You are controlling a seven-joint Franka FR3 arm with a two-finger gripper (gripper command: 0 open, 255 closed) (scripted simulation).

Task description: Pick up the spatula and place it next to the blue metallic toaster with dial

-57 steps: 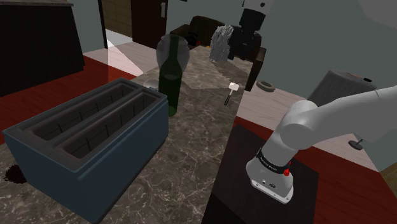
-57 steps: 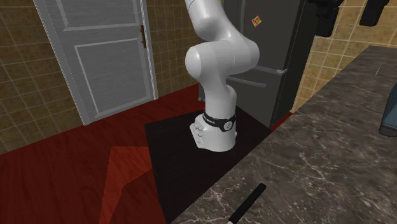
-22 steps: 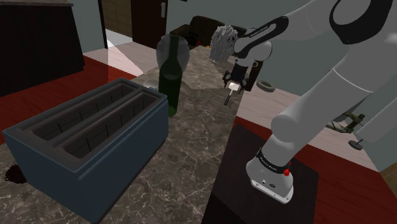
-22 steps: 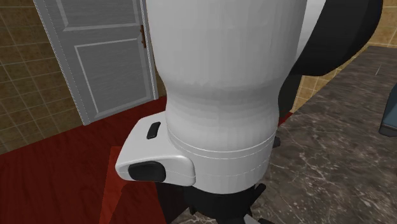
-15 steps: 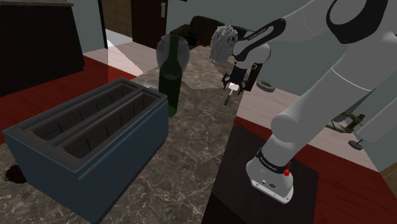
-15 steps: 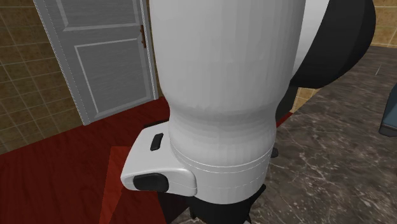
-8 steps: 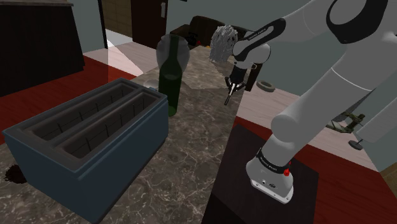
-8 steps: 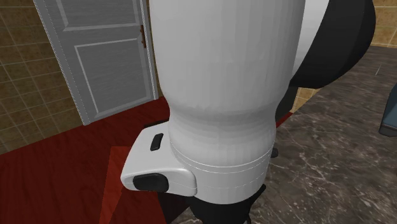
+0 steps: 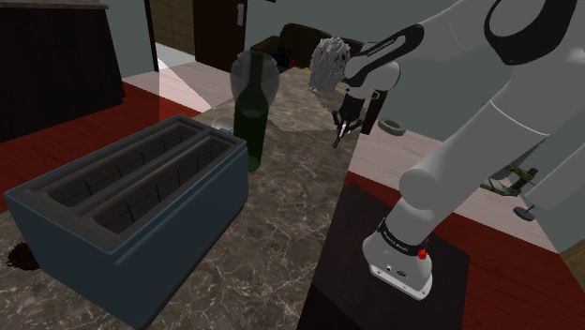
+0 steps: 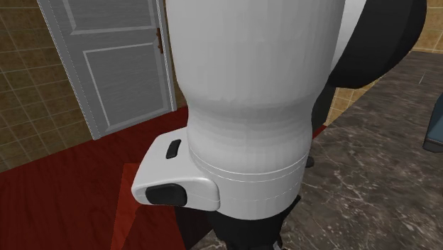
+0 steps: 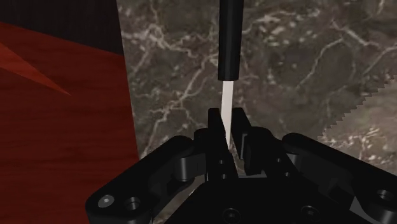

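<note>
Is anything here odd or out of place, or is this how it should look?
One thing: the spatula is pinched by its thin pale blade, turned edge-on between the fingers, while the black handle points away from the hand above the marbled counter. A person would normally take it by the handle.

Shoulder camera: fixed beside and behind the stand (image 9: 349, 220), looking down across the marble counter (image 9: 281, 248) at middle range. Second exterior camera: set very close to the white arm (image 10: 241, 92), facing a grey door (image 10: 113, 64). Wrist camera: looks down along the gripper (image 11: 228, 124), near the surface. All three share counter and red floor (image 11: 57, 140).
</note>
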